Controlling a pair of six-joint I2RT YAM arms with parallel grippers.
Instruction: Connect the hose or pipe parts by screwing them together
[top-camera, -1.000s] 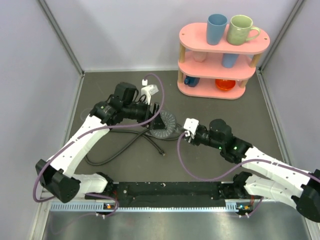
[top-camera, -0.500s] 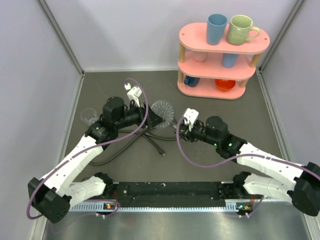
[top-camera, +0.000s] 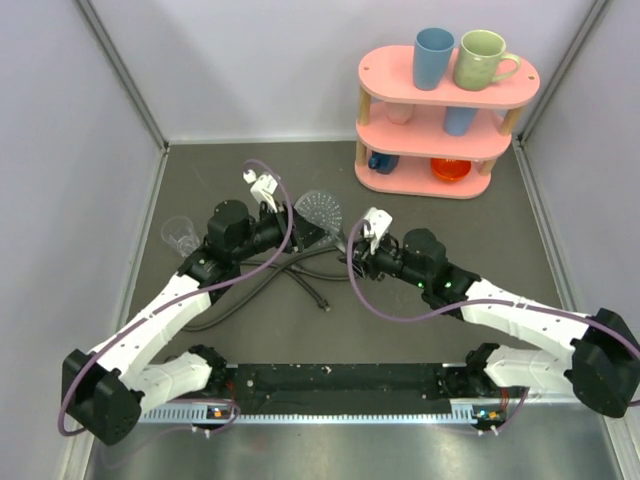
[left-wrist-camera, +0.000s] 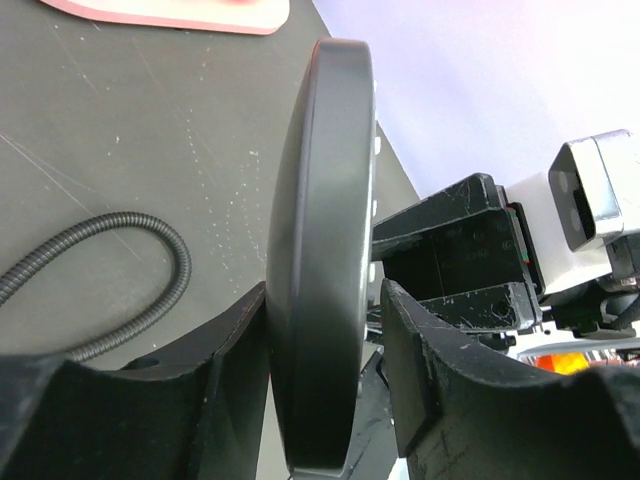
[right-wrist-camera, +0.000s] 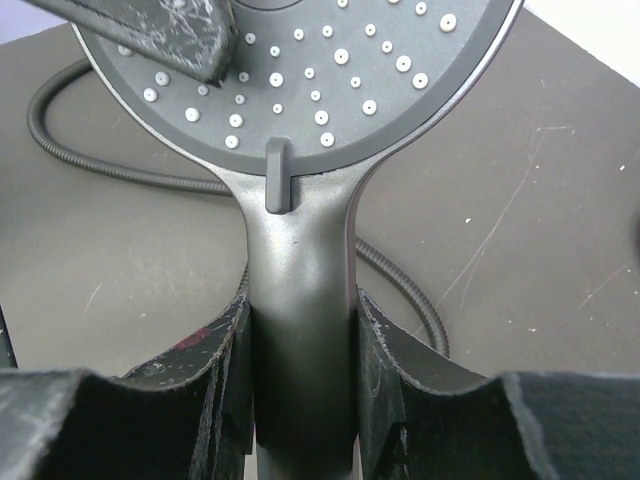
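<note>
The grey shower head (top-camera: 322, 210) is held up off the table, its perforated face (right-wrist-camera: 330, 70) turned toward the right wrist camera. My right gripper (top-camera: 354, 262) (right-wrist-camera: 300, 300) is shut on its straight handle (right-wrist-camera: 300, 350), both fingers pressed against it. My left gripper (top-camera: 307, 233) (left-wrist-camera: 325, 290) straddles the round head edge-on (left-wrist-camera: 322, 250): one finger lies against its back, and a thin gap shows on the face side. The dark-grey hose (top-camera: 250, 288) (left-wrist-camera: 150, 235) (right-wrist-camera: 425, 315) lies coiled on the table below, with one end (top-camera: 324, 303) loose.
A pink shelf (top-camera: 445, 110) with mugs stands at the back right; its base (left-wrist-camera: 170, 12) shows in the left wrist view. A clear glass cup (top-camera: 178, 235) sits left of the left arm. Purple cables loop from both arms.
The right arm carried the shower head left and farther back. The left arm moved slightly farther back, its jaws narrowing round the head.
</note>
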